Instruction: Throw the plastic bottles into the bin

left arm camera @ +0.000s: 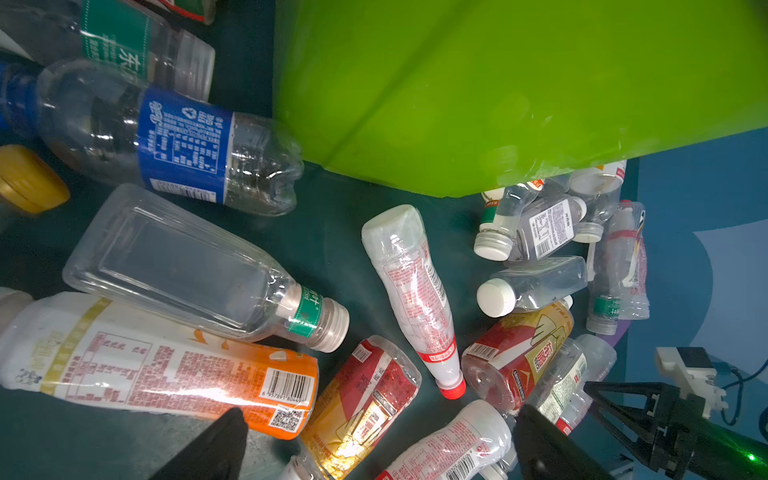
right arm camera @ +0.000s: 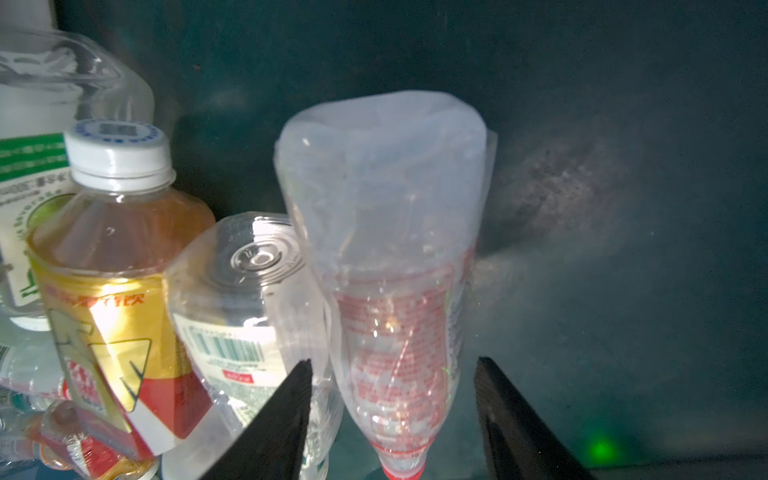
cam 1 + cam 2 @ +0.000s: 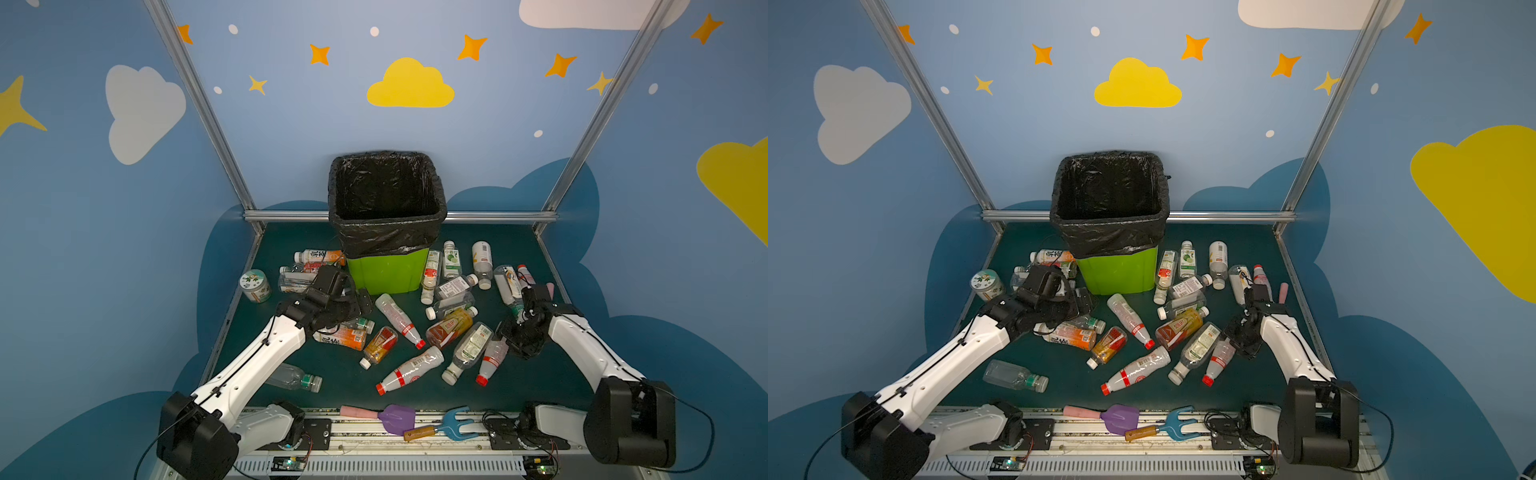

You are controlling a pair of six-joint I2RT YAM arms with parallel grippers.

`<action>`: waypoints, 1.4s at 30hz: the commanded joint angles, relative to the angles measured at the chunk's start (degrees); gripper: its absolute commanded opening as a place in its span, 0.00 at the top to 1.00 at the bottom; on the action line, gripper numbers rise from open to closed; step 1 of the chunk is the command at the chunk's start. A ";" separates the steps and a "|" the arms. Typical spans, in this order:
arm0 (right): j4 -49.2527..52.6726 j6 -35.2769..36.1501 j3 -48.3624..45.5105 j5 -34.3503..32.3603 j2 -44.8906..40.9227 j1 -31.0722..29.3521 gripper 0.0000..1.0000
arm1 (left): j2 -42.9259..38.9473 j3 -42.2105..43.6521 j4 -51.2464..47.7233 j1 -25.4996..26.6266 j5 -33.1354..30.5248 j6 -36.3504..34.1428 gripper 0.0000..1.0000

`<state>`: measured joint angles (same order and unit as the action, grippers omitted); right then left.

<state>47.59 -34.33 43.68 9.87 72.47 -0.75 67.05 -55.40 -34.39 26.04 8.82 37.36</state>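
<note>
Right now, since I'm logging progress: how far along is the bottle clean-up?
Done: nothing that shows; no bottle is visible inside the bin. In hand: the right end effector straddles a red-capped bottle, jaws not yet closed; the left end effector hangs open over others. Left: all the plastic bottles, some two dozen, lying on the table.

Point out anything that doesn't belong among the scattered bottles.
Four strays among the plastic bottles: a squat wide-lidded jar standing upright near the table's left edge, a pink-handled toy tool near its right edge, and a purple toy shovel and blue toy fork lying on the front rail. None is a bottle.
</note>
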 commanded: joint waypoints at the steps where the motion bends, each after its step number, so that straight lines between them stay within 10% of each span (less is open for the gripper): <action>1: -0.72 -0.45 -0.61 -1.24 1.56 0.35 0.39 | -1.32 0.73 0.11 -1.19 1.24 -1.64 0.00; 16: -2.07 -0.54 -0.47 -1.24 5.37 0.66 0.51 | -1.54 0.73 0.21 -5.22 2.91 -2.38 0.00; 32: -3.29 -5.94 10.69 -2.86 -20.45 2.87 0.51 | -0.73 -3.03 -4.09 -9.49 1.00 -4.58 0.00; 42: -18.50 -4.67 50.08 -1.83 -2.79 -8.52 0.51 | -0.32 -7.42 -6.63 -10.56 0.51 -6.29 0.00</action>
<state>36.97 -40.01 85.93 8.08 63.29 -4.27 66.63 -61.41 -38.79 15.90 10.44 32.51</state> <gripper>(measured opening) 0.489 0.997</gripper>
